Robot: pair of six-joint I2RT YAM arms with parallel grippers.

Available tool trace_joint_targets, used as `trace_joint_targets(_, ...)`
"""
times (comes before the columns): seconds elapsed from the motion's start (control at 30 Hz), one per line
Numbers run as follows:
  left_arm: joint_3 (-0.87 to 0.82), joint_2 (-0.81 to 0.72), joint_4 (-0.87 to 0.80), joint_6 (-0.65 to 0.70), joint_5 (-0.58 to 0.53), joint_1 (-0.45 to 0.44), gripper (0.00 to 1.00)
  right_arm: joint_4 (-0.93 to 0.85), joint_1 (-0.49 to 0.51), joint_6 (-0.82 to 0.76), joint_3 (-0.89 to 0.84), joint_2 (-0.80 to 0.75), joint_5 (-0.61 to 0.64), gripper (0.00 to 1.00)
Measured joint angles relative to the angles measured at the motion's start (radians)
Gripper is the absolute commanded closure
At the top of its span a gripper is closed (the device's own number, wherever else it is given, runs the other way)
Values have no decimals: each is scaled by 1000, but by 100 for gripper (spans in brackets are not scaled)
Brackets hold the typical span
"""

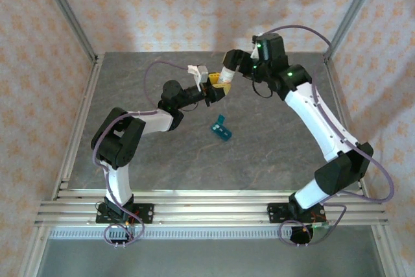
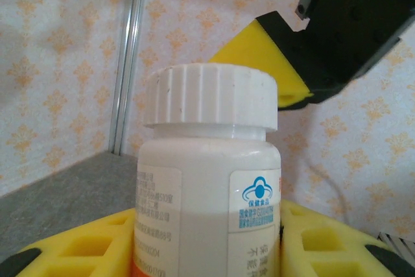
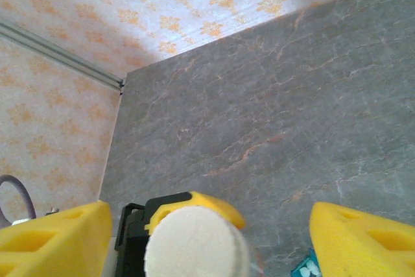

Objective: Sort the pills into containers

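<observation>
Teal pill box lies mid-worktop, away from my arms.
It is a small rectangular strip. My left gripper clamps the white bottle; my right gripper is spread wide around its cap.

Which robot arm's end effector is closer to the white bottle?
Left. The left end effector grips the white bottle by its body. The right end effector sits open over the cap, fingers apart on either side.

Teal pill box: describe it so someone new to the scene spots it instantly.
Start at the grey marbled table and look to its open middle. The teal pill box lies there alone, small and oblong. It is the only teal thing, and the white bottle is held up off the table.
</observation>
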Motion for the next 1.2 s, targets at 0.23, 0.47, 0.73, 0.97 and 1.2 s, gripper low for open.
trace_joint_targets(0.23, 0, 0, 0, 0, -6, 0, 100, -38, -23, -116, 68, 7, -119, 19)
trace_joint_targets(0.47, 0, 0, 0, 0, -14, 0, 100, -38, -23, -145, 84, 66, -196, 23)
trace_joint_targets(0.73, 0, 0, 0, 0, -14, 0, 100, -39, -20, -151, 61, 89, -227, 35)
trace_joint_targets(0.97, 0, 0, 0, 0, -15, 0, 100, -37, -13, -151, 46, 89, -238, 43)
trace_joint_targets(1.2, 0, -2, -2, 0, -15, 0, 100, -35, -13, -150, 39, 98, -235, 58)
